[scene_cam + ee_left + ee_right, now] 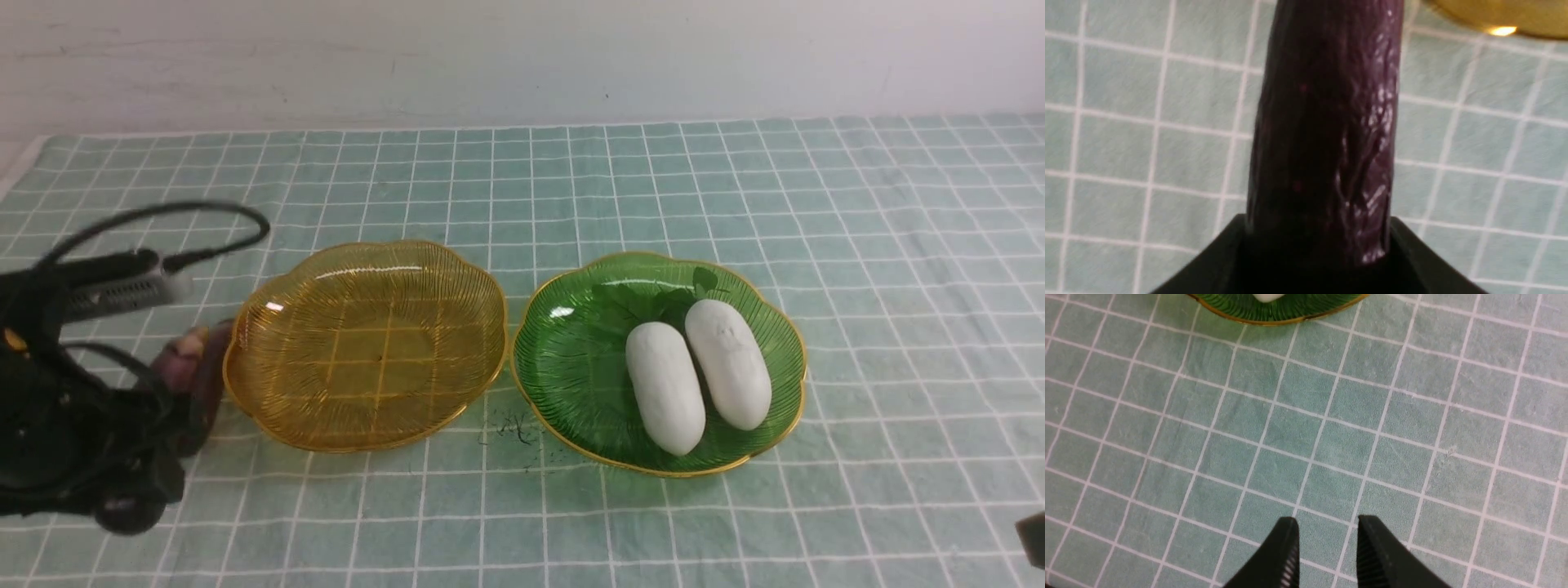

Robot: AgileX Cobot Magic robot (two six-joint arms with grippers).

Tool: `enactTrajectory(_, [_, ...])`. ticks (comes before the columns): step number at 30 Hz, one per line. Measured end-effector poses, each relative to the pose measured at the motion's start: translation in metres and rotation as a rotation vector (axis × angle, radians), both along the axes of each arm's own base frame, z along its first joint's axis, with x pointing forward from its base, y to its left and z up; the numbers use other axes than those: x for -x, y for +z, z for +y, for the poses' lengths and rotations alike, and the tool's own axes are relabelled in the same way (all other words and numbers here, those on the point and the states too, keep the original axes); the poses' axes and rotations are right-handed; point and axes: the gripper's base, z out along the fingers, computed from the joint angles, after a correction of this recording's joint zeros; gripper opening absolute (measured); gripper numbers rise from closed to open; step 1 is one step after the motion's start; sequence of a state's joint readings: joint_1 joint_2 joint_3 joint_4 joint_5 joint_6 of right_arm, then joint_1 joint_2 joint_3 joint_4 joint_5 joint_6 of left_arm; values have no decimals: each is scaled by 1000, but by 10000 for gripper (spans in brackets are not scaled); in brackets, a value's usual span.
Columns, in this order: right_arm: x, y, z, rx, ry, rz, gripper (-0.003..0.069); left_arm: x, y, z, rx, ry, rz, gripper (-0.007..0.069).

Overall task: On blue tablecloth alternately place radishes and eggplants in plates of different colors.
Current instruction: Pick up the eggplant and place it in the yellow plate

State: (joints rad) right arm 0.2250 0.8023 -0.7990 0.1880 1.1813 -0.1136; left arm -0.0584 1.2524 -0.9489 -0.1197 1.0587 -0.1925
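Note:
On the blue tablecloth (735, 180) stand an empty amber-yellow plate (367, 269) and a green plate (571, 359). Two white radishes (665, 388) (728, 363) lie side by side in the green plate. My left gripper (1318, 222) is shut on a dark purple eggplant (1327, 122). In the front view the eggplant (196, 367) sits just left of the amber plate, with the left gripper (163, 396) in view at the lower left. Two eggplants show. My right gripper (1327, 522) is open by a narrow gap and empty, over bare cloth near the green plate's rim (1274, 312).
The left arm's black body and cable loop (163, 216) fill the left side of the front view. A few dark specks (510, 429) lie on the cloth between the plates. The amber plate's rim (1494, 14) shows in the left wrist view. A white wall stands behind the table.

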Motion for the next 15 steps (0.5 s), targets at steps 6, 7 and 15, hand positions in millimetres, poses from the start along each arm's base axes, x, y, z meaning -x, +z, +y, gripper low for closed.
enactTrajectory(6, [-1,1,0,-4,-3,-19,191,-38,5,-31,118,-109,-66,336])
enactTrajectory(7, [-2,1,0,-5,-3,-22,191,-47,0,-36,123,-120,-65,336])
enactTrajectory(15, [-2,1,0,-6,-3,-28,191,-107,-44,-58,121,-146,-19,337])
